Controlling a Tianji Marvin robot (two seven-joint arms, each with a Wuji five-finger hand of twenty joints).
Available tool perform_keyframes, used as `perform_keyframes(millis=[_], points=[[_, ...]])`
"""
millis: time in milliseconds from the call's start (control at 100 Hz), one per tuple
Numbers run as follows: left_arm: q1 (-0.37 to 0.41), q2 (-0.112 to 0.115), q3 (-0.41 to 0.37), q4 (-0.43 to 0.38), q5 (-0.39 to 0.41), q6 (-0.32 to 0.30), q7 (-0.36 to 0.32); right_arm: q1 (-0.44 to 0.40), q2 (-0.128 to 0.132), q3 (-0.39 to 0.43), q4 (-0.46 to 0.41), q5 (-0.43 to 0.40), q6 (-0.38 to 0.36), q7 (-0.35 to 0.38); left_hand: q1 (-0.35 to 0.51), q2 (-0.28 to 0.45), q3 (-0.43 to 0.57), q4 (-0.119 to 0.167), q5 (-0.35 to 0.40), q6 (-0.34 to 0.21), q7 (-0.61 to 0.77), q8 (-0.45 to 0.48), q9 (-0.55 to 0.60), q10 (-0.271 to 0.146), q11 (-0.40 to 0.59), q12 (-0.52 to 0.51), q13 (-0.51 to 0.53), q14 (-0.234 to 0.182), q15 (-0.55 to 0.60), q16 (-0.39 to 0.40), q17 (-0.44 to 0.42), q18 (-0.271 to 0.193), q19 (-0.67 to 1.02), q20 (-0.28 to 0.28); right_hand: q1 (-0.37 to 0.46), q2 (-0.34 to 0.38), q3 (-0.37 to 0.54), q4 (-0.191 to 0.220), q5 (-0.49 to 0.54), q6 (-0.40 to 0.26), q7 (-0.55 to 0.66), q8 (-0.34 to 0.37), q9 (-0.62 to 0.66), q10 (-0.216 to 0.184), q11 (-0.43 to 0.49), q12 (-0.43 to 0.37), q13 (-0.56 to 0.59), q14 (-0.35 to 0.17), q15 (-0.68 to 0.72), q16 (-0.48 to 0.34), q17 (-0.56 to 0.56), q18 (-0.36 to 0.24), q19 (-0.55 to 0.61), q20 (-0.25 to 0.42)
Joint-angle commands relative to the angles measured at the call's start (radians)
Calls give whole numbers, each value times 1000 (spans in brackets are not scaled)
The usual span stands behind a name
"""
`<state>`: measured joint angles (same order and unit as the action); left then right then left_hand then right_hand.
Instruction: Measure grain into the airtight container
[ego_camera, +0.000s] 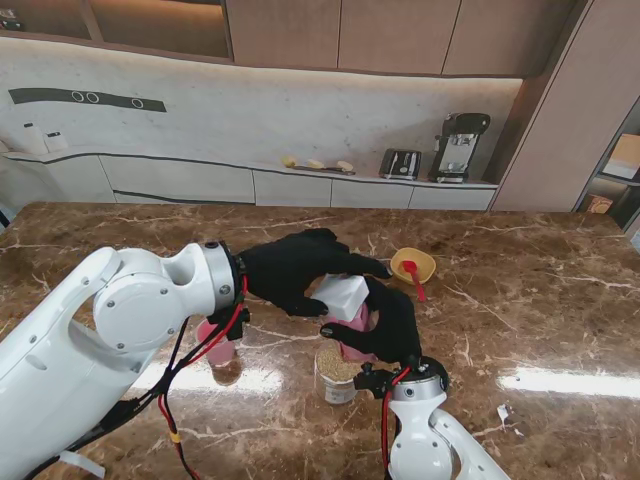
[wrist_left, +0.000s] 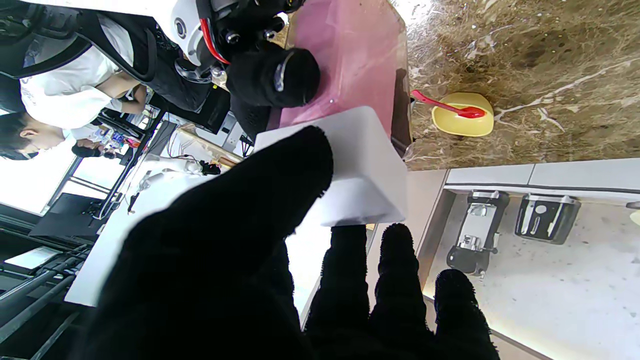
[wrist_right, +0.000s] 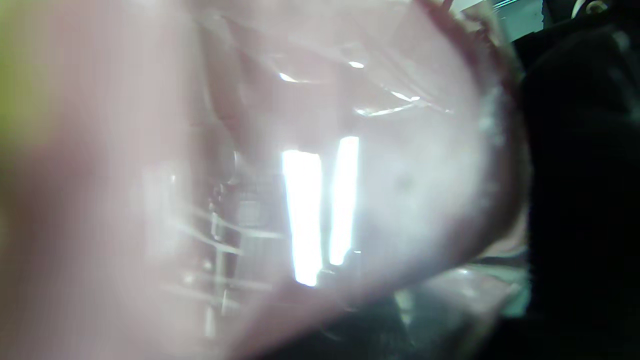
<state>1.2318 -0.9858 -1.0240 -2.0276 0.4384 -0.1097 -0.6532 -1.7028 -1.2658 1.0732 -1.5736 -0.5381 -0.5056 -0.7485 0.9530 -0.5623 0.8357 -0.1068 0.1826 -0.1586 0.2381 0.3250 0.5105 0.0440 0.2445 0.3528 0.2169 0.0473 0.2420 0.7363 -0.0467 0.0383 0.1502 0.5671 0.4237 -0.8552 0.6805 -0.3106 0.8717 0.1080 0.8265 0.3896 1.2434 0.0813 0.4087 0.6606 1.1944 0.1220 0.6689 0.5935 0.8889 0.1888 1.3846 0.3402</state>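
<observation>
While the right hand (ego_camera: 385, 325) grips the pink container (ego_camera: 355, 322) beside the grain cup (ego_camera: 337, 372), the left hand (ego_camera: 295, 268) closes on its white lid (ego_camera: 343, 296). The left wrist view shows fingers (wrist_left: 260, 200) clasping the lid (wrist_left: 365, 175). The right wrist view shows blurred pink container wall (wrist_right: 300, 175).

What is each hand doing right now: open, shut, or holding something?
Left hand: shut on the white lid.
Right hand: shut on the pink container.

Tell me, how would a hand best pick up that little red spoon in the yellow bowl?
By the handle. The red spoon lies with its scoop inside the yellow bowl and its handle sticking out over the rim toward me, so fingers could pinch that free end from above, on my side.
</observation>
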Motion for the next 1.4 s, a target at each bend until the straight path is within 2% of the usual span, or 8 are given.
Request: perform_keyframes(millis=[0, 140, 310, 460, 700, 890, 1140, 1390], points=[[5, -4, -1, -5, -11, 5, -1, -6, -6, -5, 2, 4, 4, 15, 106, 114, 139, 26, -9, -42, 25, -39, 43, -241, 6, -71, -26, -47, -36, -42, -13, -29, -17, -6, 308, 168, 417, 54, 85, -371, 147, 28, 70, -125, 99, 35, 80, -94, 99, 39, 13, -43, 39, 4], [19, 3, -22, -34, -51, 85, -49, -4, -7, -5, 4, 2, 5, 12, -175, 30, 22, 12, -37, -27, -110, -107, -325, -6, -57, -93, -187, 53, -116, -108, 1, 14, -108, -203, 308, 168, 418, 54, 85, -371, 147, 28, 70, -124, 99, 35, 81, -95, 99, 39, 13, -43, 39, 4], [41, 3, -41, -75, -5, 165, -56, 1, -6, -8, 10, -9, 8, 6, -345, 183, -653, 75, -47, 47, -257, -136, -333, 61, -101, 13, -197, 113, -128, -90, -4, 55, -110, -277, 309, 168, 418, 54, 86, -371, 147, 28, 69, -124, 99, 35, 81, -95, 99, 39, 13, -43, 39, 4], [41, 5, -25, -125, 116, 281, -83, 4, -4, -10, 14, -24, 10, -2, -411, 339, -844, 99, -46, 59, -269, -217, -217, 95, -76, 74, -120, 179, -97, -71, -26, 113, -46, -182, 308, 169, 417, 53, 85, -372, 146, 28, 70, -125, 100, 35, 81, -94, 99, 39, 13, -43, 39, 4], [3, 7, 45, -161, 219, 450, -113, 5, -2, -10, 17, -40, 11, -11, -440, 371, -852, 98, -47, 121, -257, -214, 120, 115, 122, 260, 111, 259, 22, 42, -65, 157, 66, 151, 309, 169, 417, 54, 85, -373, 147, 28, 70, -124, 100, 35, 81, -94, 99, 39, 13, -43, 39, 4], [-41, 9, 95, -149, 226, 488, -121, 8, 2, -12, 21, -66, 14, -22, -390, 362, -840, 101, -48, 167, -242, -125, 174, 103, 189, 294, 132, 242, 26, 51, -66, 162, 60, 203, 309, 170, 416, 54, 86, -373, 147, 28, 69, -126, 99, 35, 81, -94, 99, 39, 13, -43, 39, 4], [-62, 6, 123, -135, 243, 484, -116, 7, 2, -8, 20, -74, 12, -30, -132, 321, -777, 108, -50, 165, -249, -81, 170, 56, 241, 322, 155, 218, 50, 55, -63, 147, 60, 228, 309, 170, 416, 54, 86, -374, 147, 28, 69, -124, 99, 35, 80, -94, 99, 39, 13, -43, 39, 4], [-49, 1, 123, -132, 265, 470, -95, 7, 2, -7, 19, -75, 10, -30, -212, 196, -149, 64, -49, 127, -248, -47, 147, 25, 233, 323, 150, 200, 56, 65, -60, 150, 44, 227, 310, 170, 416, 54, 86, -374, 147, 28, 69, -125, 99, 36, 80, -94, 99, 39, 13, -43, 39, 4]])
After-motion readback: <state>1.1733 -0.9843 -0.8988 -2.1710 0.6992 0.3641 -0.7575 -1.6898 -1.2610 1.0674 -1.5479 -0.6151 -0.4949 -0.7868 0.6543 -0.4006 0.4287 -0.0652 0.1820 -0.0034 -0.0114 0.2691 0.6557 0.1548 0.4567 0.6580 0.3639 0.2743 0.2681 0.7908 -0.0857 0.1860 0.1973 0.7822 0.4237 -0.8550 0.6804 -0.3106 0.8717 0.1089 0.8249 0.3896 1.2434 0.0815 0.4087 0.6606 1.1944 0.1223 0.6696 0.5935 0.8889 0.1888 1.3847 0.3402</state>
